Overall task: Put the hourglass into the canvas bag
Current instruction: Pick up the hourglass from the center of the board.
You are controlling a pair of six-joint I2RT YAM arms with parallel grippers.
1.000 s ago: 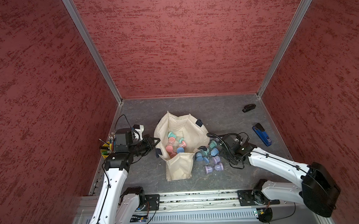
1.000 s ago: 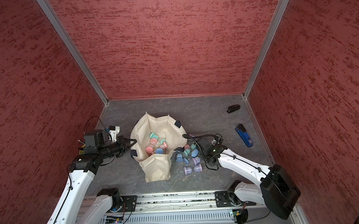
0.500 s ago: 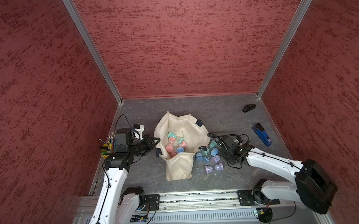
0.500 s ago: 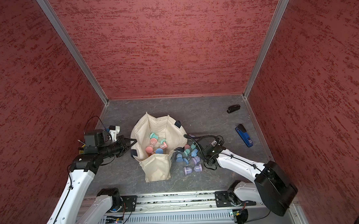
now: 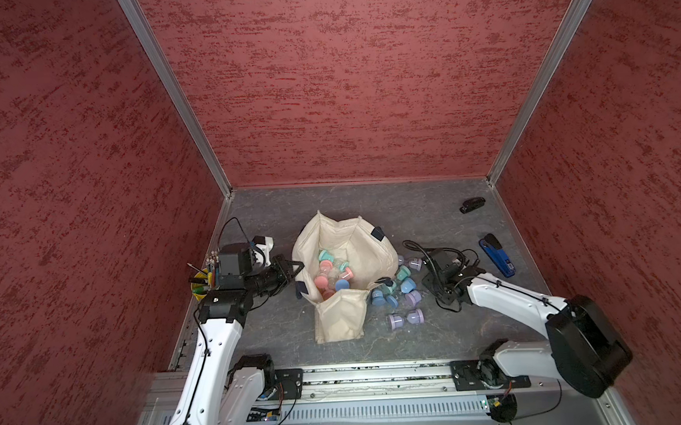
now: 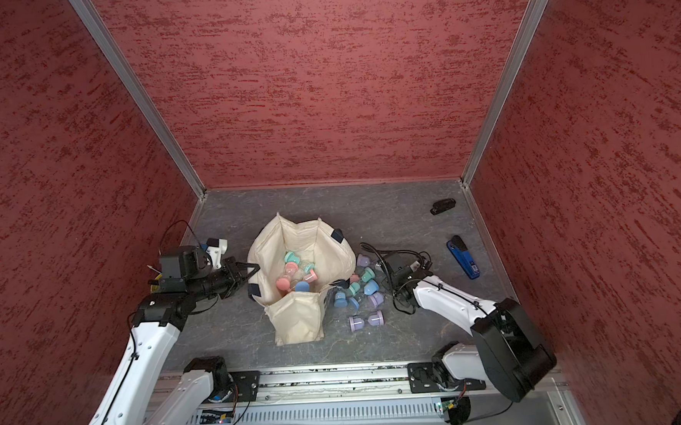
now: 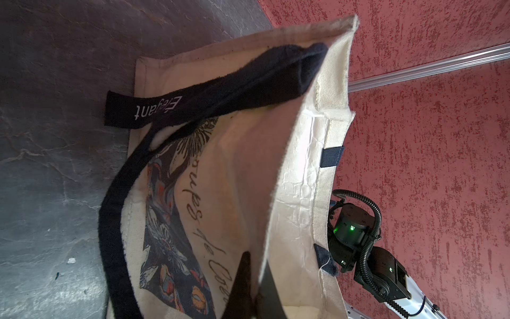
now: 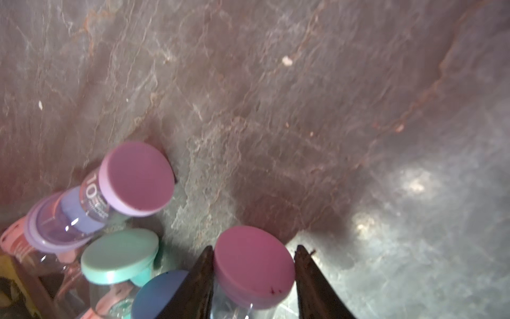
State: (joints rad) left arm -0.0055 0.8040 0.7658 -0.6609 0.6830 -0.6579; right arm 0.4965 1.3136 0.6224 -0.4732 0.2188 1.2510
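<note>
Just right of the canvas bag [image 5: 367, 252] in a top view, the light, slippery, likely fragile hourglass [image 8: 254, 273] lies with its cap, the safest hold, between the right hand's [image 8: 254, 248] close-standing jaws, grip not clear.

The canvas bag [image 7: 242, 171] is coarse, matt cream cloth, and its navy strap [image 7: 113, 221] has a fuzzier weave. The nearest hourglass [image 8: 254, 270] has a smooth, matt lilac-pink plastic cap over a clear, glossy body. The desk [image 8: 303, 110] looks like grey veined stone with a dull sheen. The walls [image 5: 344, 81] are rough red plaster, and the corner rails [image 5: 174, 90] are brushed metal.
</note>
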